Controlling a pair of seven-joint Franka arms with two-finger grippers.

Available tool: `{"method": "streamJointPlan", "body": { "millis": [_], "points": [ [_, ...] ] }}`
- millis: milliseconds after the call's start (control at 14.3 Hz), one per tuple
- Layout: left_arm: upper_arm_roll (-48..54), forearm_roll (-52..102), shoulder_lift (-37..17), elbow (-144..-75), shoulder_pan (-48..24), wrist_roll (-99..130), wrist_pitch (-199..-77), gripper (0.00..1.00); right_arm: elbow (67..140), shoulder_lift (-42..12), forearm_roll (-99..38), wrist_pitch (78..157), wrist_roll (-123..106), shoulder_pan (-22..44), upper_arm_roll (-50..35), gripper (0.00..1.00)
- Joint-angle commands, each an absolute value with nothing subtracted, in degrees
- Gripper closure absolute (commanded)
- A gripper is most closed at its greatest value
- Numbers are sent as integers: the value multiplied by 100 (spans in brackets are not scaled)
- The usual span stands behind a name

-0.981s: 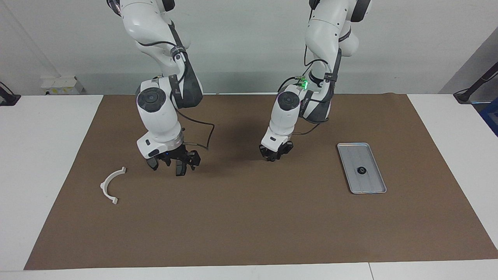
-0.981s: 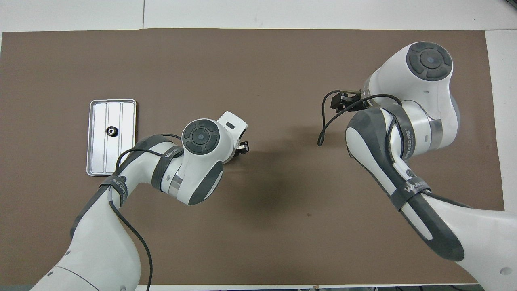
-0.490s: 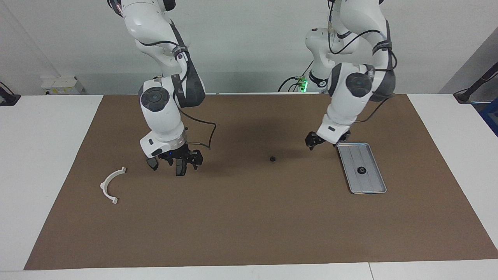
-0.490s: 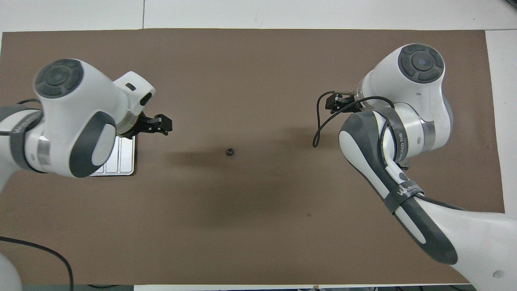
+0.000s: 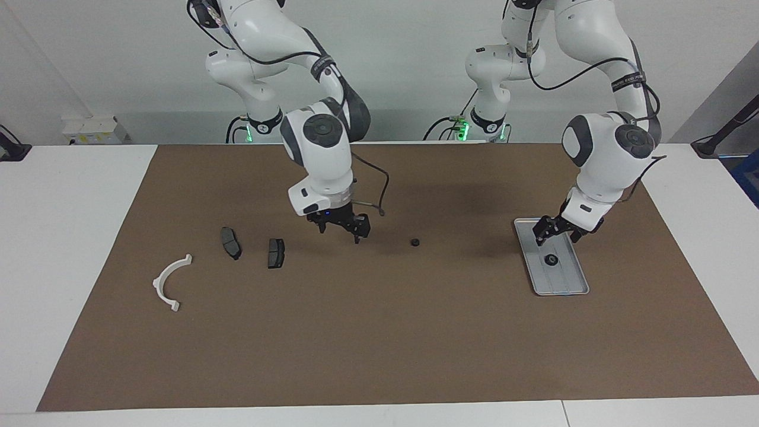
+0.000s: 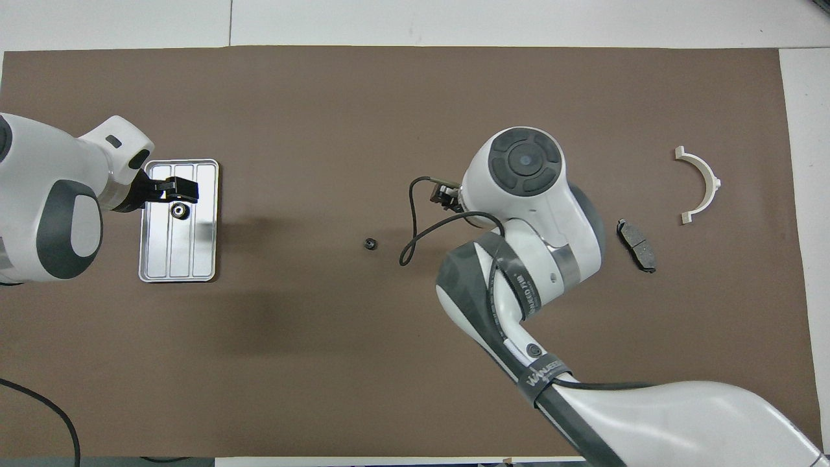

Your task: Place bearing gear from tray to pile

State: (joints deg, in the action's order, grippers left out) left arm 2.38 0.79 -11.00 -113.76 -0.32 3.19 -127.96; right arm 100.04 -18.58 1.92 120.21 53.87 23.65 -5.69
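A small black bearing gear (image 5: pixel 551 260) (image 6: pixel 177 210) lies in the silver tray (image 5: pixel 566 279) (image 6: pixel 168 259) at the left arm's end. My left gripper (image 5: pixel 557 236) (image 6: pixel 175 191) hangs open over the tray, just above that gear, holding nothing. A second gear (image 5: pixel 415 242) (image 6: pixel 369 244) rests on the mat near the middle. The pile, a white bracket (image 5: pixel 169 281) (image 6: pixel 703 185) and two brake pads (image 5: pixel 230 242) (image 5: pixel 276 252), sits toward the right arm's end. My right gripper (image 5: pixel 341 229) is open over the mat between the pads and the loose gear.
A brown mat (image 5: pixel 379 344) covers the table's working area, with white table around it. In the overhead view my right arm hides one brake pad; the other pad (image 6: pixel 637 236) shows beside it.
My left gripper let go of a gear at the mat's middle and swung back over the tray. The right arm moved from over the brake pads toward the middle, uncovering them.
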Motion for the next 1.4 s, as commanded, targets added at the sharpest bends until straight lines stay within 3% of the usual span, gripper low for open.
{"method": "streamJointPlan", "body": {
  "millis": [0, 280, 561, 981, 1331],
  "points": [
    [290, 35, -1300, -11540, -26, 325, -13332, 0, 9617, -2205, 184, 12033, 6193, 2784, -554, 1],
    [290, 9, -1503, -11549, 148, 46, -13535, 0, 8686, -3065, 421, 11866, 7310, 3365, -536, 1],
    [290, 9, -1503, -11672, 448, -422, -13614, 1, 8307, -3576, 571, 11874, 7742, 3629, -527, 1],
    [290, 9, -1494, -11988, 369, -378, -14009, 3, 8016, -4016, 755, 11927, 7849, 3805, -536, 2],
    [290, 9, -1494, -12076, 369, -387, -14071, 6, 8042, -4061, 809, 12111, 7849, 3832, -545, 8]
  ]
}}
